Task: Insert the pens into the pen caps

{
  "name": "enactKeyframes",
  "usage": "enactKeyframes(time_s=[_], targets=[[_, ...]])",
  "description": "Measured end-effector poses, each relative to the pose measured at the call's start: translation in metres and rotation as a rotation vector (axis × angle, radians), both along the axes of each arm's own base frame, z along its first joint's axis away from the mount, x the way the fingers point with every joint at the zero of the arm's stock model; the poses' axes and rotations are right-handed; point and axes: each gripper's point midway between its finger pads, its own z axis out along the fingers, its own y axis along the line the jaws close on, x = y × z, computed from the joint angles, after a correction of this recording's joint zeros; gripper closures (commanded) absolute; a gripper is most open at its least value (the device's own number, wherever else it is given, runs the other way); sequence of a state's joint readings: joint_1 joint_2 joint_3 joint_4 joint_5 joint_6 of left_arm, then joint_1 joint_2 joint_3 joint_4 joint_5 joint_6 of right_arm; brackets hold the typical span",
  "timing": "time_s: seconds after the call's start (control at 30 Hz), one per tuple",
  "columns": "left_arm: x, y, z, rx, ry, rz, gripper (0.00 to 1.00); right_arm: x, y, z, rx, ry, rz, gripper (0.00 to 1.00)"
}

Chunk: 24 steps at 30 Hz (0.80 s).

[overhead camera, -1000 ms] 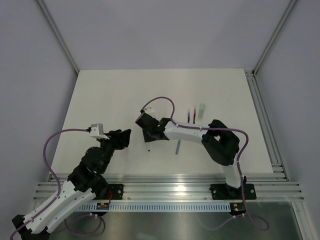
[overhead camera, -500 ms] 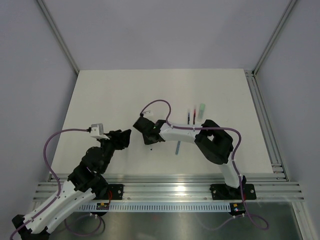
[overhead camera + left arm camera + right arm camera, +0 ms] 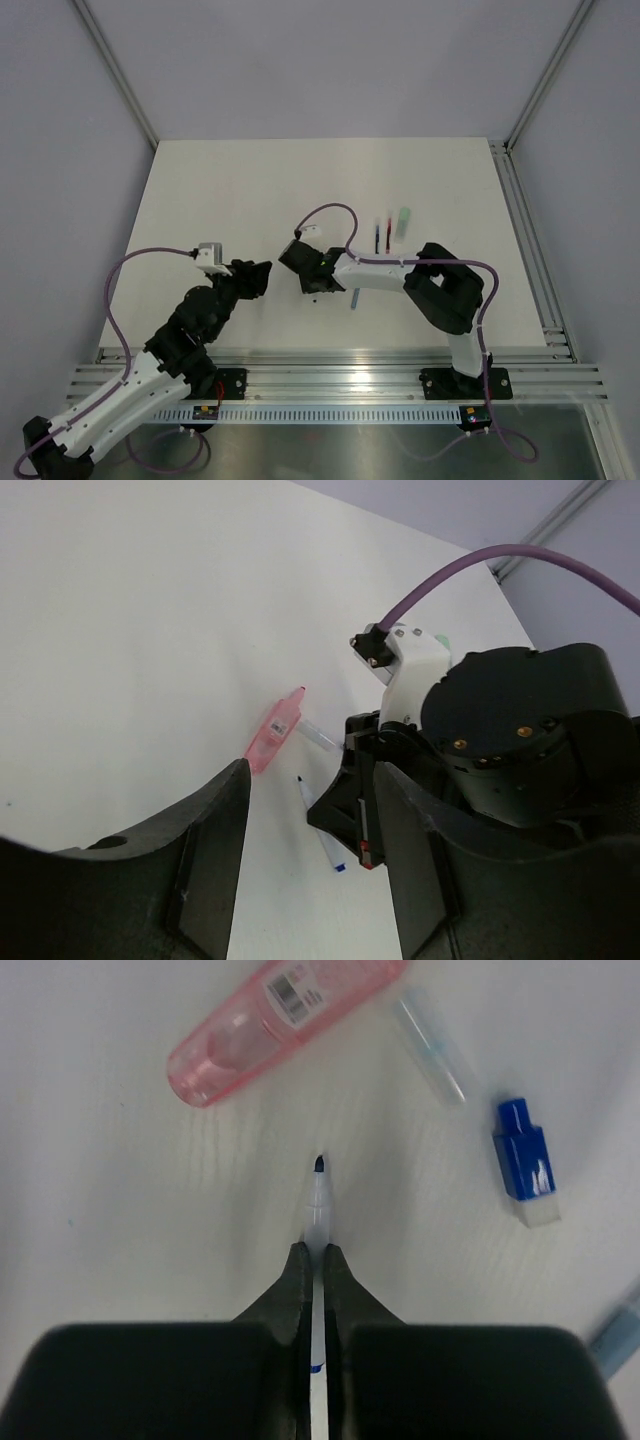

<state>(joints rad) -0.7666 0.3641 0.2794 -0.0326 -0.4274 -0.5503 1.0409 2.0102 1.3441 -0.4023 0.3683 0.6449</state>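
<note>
Top view: the left arm reaches up from the lower left corner, elbow bent, and its left gripper (image 3: 255, 276) hangs over the table (image 3: 220, 190) pointing right. The right arm rises from its base, folds at a high elbow and stretches its forearm left, so the right gripper (image 3: 315, 284) sits low, just beside the left one, the 2 heads facing each other. Behind the forearm lie 2 thin pens (image 3: 377, 237) side by side with the mint cap (image 3: 403, 220) next to them. A light blue pen (image 3: 355, 298) lies close to the forearm's near side.

Left wrist view: the left gripper (image 3: 312, 772) has its jaws standing apart with the right gripper's fingertips and pen seen between them, further off, so it holds nothing. Ahead, the pink cap (image 3: 275, 732) lies flat, a clear tube (image 3: 320, 736) just beside it. The right gripper (image 3: 322, 820) tilts down towards the table with a white pen (image 3: 305, 792) in it, dark tip aimed at the pink cap but apart from it.

Right wrist view: the right gripper (image 3: 316, 1255) is pinched tight on the pen (image 3: 318, 1205), whose tip pokes out past the fingertips (image 3: 298, 1270). The pink cap (image 3: 280, 1020) lies slantwise beyond the tip, not touching. To the right are the clear tube (image 3: 430, 1045) and a small blue piece (image 3: 522, 1155), near each other.
</note>
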Motion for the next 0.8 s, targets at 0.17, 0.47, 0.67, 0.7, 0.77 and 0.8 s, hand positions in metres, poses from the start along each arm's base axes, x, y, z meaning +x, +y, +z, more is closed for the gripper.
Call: enactKeyframes(time_s=[0.17, 0.47, 0.67, 0.7, 0.77, 0.8], targets=[[-0.001, -0.030, -0.021, 0.053, 0.061, -0.134, 0.54, -0.013, -0.029, 0.016, 0.031, -0.027, -0.016, 1.00], [-0.023, -0.089, -0.021, 0.001, 0.073, -0.461, 0.56, -0.002, -0.030, 0.139, 0.432, -0.280, -0.085, 1.00], [-0.033, -0.109, -0.022, -0.054, 0.105, -0.578, 0.56, -0.008, -0.034, 0.162, 0.614, -0.355, -0.089, 1.00], [-0.033, -0.111, -0.022, -0.064, 0.111, -0.587, 0.56, -0.008, -0.035, 0.160, 0.626, -0.357, -0.090, 1.00], [-0.032, -0.112, -0.022, -0.088, 0.125, -0.596, 0.55, -0.011, -0.034, 0.156, 0.640, -0.355, -0.084, 1.00], [-0.031, -0.113, -0.021, -0.099, 0.128, -0.598, 0.55, -0.012, -0.033, 0.156, 0.648, -0.352, -0.078, 1.00]])
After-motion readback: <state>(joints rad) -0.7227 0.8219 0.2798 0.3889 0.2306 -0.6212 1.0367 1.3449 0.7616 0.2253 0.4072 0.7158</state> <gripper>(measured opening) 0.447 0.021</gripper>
